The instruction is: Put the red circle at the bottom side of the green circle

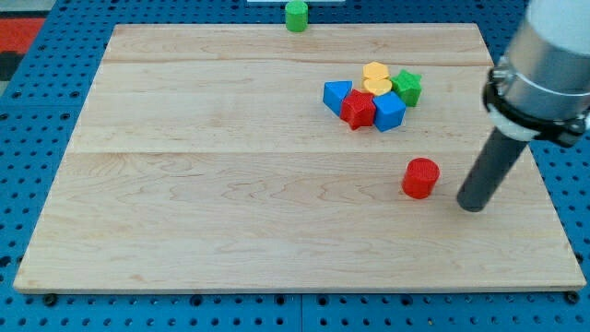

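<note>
- Red circle (420,177) is being seen on the near right part of the wooden board (230,212), well apart from the green circle (296,16), which is sitting at the far edge, just left of centre.
- My tip (471,205) is being held just right of the red circle and slightly nearer, with a small gap showing between them; no contact is being made.
- No pincer is being carried by this arm, only a straight dark rod, so nothing is being opened, closed or clamped.
- A push toward the far left is judged to be what the step calls for, so the tip is best being kept on the near right side of the red circle.
- A cluster is lying close to that path: a blue block (337,95), a red block (358,108), a second blue block (389,111), yellow pieces (375,77) and a green star-like block (407,88). Passing on its left is judged safer.
- Stopping just near of the green circle is advised, so that it is not being knocked off the edge.
- Parts of the clustered blocks are being hidden by one another, and their shapes are hard to tell; the arm is being cut off at the right.
</note>
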`<state>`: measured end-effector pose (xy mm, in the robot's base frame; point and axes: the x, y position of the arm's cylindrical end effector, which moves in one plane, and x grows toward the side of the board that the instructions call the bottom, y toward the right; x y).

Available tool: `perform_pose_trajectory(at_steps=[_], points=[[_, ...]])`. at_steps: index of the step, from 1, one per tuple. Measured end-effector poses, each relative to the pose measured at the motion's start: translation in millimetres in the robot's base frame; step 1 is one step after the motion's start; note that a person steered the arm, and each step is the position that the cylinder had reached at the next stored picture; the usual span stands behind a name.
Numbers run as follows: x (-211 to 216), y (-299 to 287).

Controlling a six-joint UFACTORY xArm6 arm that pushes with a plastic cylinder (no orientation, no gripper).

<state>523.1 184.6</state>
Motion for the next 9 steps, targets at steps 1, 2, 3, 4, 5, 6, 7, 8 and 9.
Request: perform_pose_trajectory(at_steps=[1, 2, 3, 4, 5, 6, 7, 8, 9], points=[[-2, -43], [-29, -48], [-40, -43], [-61, -38], [-81, -10], [-89, -5], [-84, -42], [-84, -94], [-84, -128]])
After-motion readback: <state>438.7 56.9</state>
